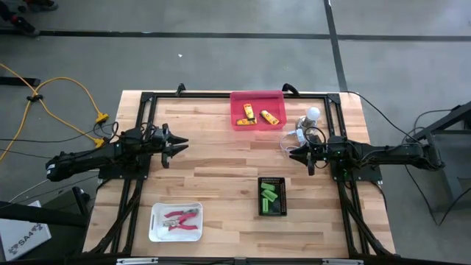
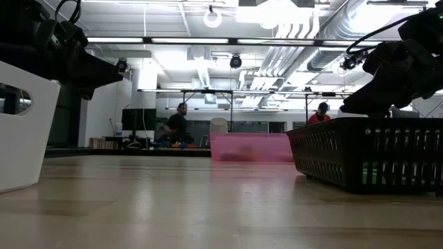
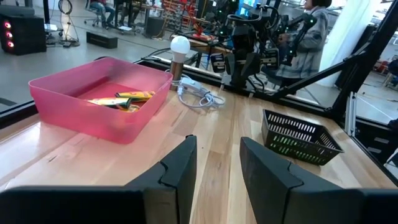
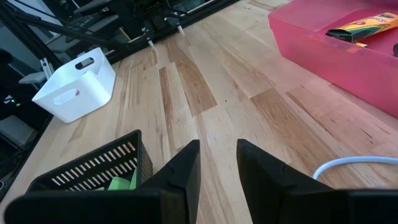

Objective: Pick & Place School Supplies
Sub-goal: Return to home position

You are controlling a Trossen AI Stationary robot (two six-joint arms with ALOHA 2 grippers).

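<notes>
1. The right end effector hung over the right half of the table. Its fingers were parted a modest way with nothing between them, and bare wood showed through the gap in its wrist view.
2. The left end effector sat across from it on the left side, fingers likewise apart and empty, pointing towards the middle.
3. The green erasers lay in the black bin. The bin stood towards the front edge from the right end effector and a touch inboard, so the right arm was plainly the nearer one.
4. That bin's long axis ran front to back, crosswise to the line of the right arm.
5. The yellow-orange pieces rested in the pink bin at the back edge. The pink-handled pliers lay in the white bin at the front left.
6. No supply lay loose on the boards, so the sorting looked finished. No move remained, I judged: both arms were already drawn back at their sides, the right one with the white bulb and its cable just beside it.
</notes>
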